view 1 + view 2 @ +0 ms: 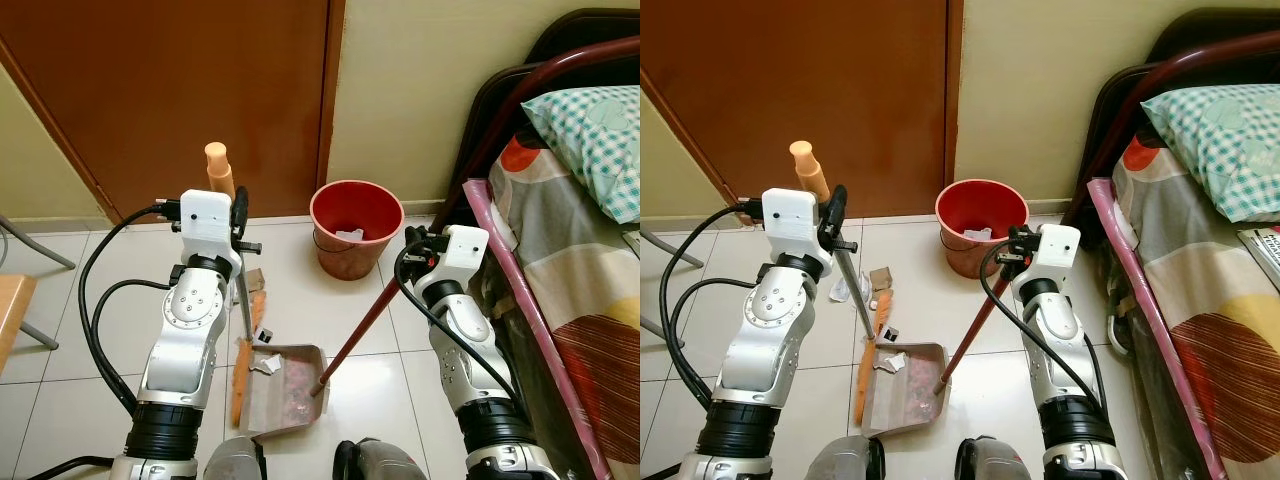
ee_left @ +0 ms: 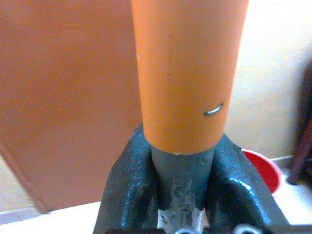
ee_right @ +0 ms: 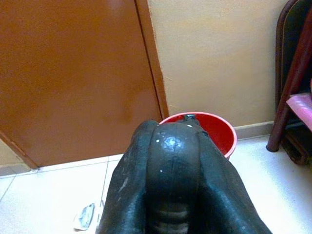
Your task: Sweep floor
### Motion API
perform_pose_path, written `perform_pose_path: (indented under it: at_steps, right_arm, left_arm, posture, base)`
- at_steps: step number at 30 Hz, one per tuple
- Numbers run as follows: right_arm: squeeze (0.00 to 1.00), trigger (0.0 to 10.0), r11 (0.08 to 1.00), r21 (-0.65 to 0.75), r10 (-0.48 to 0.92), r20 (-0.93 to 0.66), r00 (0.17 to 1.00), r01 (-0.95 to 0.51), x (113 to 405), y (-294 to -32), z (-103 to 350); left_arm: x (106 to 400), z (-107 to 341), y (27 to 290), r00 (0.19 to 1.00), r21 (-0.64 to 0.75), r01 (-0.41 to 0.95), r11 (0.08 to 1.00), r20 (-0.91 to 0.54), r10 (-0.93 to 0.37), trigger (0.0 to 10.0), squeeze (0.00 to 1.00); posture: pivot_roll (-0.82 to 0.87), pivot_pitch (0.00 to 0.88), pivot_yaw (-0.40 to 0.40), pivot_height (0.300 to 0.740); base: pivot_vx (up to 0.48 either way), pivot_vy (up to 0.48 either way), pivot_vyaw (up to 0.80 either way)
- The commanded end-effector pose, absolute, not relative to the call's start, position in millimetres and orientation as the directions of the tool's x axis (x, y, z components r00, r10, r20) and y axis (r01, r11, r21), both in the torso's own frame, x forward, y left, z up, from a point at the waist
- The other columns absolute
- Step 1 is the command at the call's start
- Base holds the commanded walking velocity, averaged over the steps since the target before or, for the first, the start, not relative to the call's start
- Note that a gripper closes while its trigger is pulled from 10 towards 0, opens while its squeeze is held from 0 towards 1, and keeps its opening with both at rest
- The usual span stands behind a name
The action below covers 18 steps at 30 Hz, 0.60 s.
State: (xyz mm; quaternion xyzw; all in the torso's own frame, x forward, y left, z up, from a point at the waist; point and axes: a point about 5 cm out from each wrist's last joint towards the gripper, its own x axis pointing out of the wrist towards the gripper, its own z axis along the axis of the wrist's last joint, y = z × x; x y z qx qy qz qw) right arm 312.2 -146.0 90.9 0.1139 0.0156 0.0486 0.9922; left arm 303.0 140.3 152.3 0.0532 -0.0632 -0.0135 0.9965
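Nearest the robot's feet, the dustpan lies flat on the white tiled floor, mouth facing left, already holding pinkish dust and a white paper scrap. The orange broom head rests against the pan's left edge, bristles low on the tiles.

Left claw is clamped tight around the broom handle just under its orange grip; fingers press on both sides of the grey shaft. Right claw is closed around the top of the dustpan's dark red handle, which slants down to the pan's back edge.

More litter sits beyond the pan: a brown cardboard bit and white scraps on the tiles. Further off, a red bucket with paper inside stands by the brown door. A bed runs along the right.

Step in hand, as I judge it: pulling the remaining scraps into the pan. To do it well, hold the pan's lip flush to the floor with the right arm, reach the broom past the cardboard, then draw it back in short low strokes so nothing slips under or flicks sideways toward the bed.
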Motion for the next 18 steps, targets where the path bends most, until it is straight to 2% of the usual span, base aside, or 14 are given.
perform_pose_path:
  at_steps: [1,6,18]
  right_arm:
    - [0.0,10.0,0.97,0.228,0.074,0.039,0.996,-0.081,318.0,-155.7,107.1]
    - [0.0,10.0,0.967,0.246,0.05,0.087,0.995,-0.07,324.8,-166.5,125.4]
    - [0.0,10.0,0.955,0.266,0.066,0.247,0.967,-0.133,356.9,-166.1,187.4]
  left_arm:
    - [301.2,151.3,160.1,0.989,0.179,-0.081,0.981,0.138,0.056,10.0,0.0]
    - [297.4,143.8,168.2,0.989,0.199,-0.107,0.974,0.119,0.084,10.0,0.0]
    - [294.2,129.8,162.4,0.993,0.185,-0.105,0.977,0.075,0.093,10.0,0.0]
  posture:
    - [0.02,0.07,-0.028,0.74]
    - [0.02,0.07,-0.028,0.74]
    - [0.02,0.064,-0.043,0.74]
  base:
    - [0.0,0.0,0.0]
    - [0.0,0.0,0.0]
    - [0.0,0.0,0.0]
